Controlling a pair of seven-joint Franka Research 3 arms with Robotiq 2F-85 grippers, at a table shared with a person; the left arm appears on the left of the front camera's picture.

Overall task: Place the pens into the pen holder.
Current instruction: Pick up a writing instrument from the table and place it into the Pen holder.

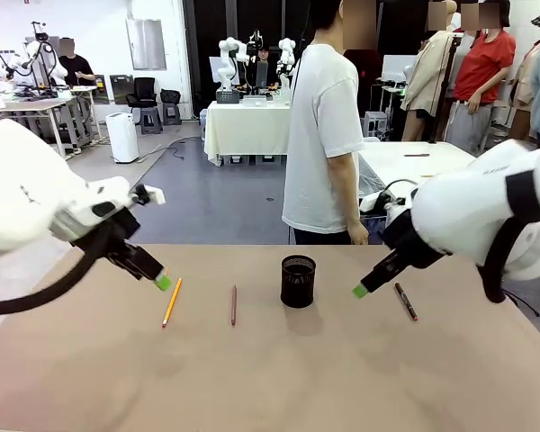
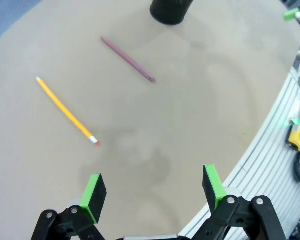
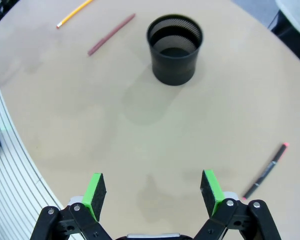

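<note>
Currently left gripper [image 1: 164, 282] and right gripper [image 1: 359, 291] hover open.

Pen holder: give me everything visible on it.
The pen holder is a small black cylindrical cup with mesh walls, a solid-looking rim and a plain band at the base; it looks like metal mesh. It stands upright, open end up, near the middle of the tan table, toward the person's side. The right wrist view looks down into it and shows nothing inside. Only the table touches it.
</note>
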